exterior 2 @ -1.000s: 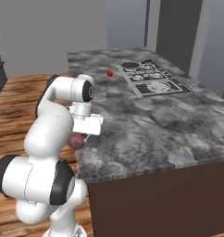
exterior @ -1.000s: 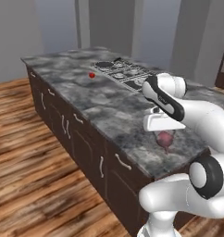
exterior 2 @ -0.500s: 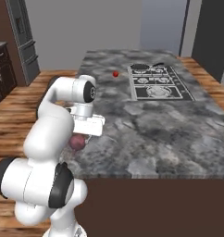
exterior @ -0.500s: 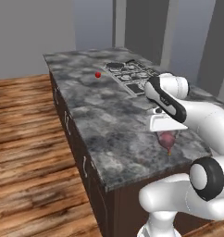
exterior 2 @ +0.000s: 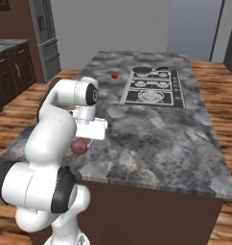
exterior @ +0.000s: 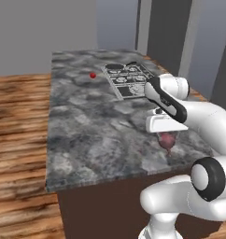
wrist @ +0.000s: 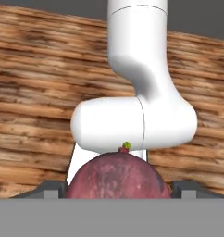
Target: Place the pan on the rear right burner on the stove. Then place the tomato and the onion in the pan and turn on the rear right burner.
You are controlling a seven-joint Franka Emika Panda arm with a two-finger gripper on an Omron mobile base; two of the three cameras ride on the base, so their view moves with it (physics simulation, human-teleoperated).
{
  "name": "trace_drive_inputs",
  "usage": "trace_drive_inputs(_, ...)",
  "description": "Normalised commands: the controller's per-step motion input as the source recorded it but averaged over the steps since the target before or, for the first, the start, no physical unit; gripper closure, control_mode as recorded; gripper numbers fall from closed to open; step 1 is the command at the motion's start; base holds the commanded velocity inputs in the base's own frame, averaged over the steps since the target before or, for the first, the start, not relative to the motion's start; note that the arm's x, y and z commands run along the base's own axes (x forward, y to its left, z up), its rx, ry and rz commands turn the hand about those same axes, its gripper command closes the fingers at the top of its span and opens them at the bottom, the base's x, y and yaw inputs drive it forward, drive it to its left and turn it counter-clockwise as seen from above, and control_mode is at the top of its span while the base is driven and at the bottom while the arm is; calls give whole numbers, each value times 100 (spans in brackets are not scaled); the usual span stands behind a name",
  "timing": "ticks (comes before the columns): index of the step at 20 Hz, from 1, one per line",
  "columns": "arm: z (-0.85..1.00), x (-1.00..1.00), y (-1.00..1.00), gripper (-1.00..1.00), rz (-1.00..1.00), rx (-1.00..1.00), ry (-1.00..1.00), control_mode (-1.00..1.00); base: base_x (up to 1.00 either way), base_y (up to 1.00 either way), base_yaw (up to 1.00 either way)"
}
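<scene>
While pinched between the fingers (wrist: 118, 192), onion (wrist: 117, 176); pan (exterior 2: 141, 70) on stove (exterior 2: 154, 88).

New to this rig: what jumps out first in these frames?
The onion, a maroon ball with a pointed tip, sits between the fingers of the gripper, which hangs below the white hand. Far off, the bright red tomato lies alone on the grey counter left of the stove.

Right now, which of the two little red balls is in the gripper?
The onion, the dull maroon one with a small pointed tip, sits between the gripper's fingers. The bright red tomato lies far off on the counter beside the stove.
</scene>
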Motion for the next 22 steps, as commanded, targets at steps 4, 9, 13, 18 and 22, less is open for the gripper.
trace_drive_inputs(4,0,0,0,100,0,0,0,100,-24,-100,31)
trace_drive_inputs(9,0,0,0,100,0,0,0,100,-28,-100,32)
trace_drive_inputs(13,0,0,0,100,0,0,0,100,-24,-100,36)
trace_drive_inputs(18,0,0,0,100,0,0,0,100,-5,-100,50)
trace_drive_inputs(22,0,0,0,100,0,0,0,100,-2,-97,60)
